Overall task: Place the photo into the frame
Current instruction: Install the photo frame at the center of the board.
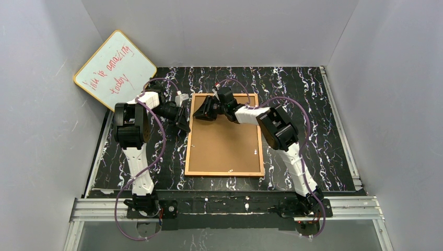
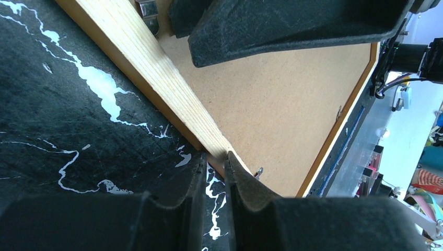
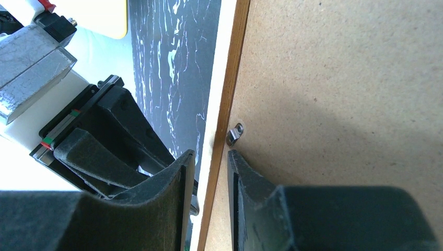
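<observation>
Right end effector (image 3: 211, 155): jaws partly apart and empty, one tip just beside a metal clip (image 3: 235, 134) at the left rail of the frame (image 1: 224, 144). Left end effector (image 2: 214, 159): jaws almost together at that rail; whether they clamp it cannot be told. The frame lies back-up on the bench (image 1: 313, 130).
</observation>
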You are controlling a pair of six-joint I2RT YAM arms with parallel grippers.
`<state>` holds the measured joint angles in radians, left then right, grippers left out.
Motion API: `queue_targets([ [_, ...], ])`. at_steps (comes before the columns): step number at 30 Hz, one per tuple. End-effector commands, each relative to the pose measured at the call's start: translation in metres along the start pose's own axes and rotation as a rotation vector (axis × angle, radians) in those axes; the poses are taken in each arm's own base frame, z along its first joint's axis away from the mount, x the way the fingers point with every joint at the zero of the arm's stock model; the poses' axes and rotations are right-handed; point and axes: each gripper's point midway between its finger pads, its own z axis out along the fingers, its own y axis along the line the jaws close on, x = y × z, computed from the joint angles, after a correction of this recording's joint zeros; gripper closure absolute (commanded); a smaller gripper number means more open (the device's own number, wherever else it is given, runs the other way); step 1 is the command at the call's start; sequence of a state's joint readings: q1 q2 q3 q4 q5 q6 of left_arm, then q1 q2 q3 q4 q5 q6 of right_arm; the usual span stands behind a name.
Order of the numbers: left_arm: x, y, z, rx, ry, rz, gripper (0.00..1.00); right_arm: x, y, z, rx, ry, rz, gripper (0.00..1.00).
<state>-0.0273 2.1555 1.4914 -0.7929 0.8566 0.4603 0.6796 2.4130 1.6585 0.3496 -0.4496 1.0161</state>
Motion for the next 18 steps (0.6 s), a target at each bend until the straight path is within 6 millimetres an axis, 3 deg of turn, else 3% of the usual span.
queue_targets([
  [1, 0.03, 0.03, 0.022, -0.085, 0.114, 0.056, 0.91, 0.004, 0.001, 0.0, 0.035, 0.005, -0.018, 0.62],
  [18, 0.028, 0.03, 0.021, -0.082, 0.109, 0.068, 0.91, -0.004, -0.013, 0.018, 0.114, -0.019, -0.025, 0.64],
])
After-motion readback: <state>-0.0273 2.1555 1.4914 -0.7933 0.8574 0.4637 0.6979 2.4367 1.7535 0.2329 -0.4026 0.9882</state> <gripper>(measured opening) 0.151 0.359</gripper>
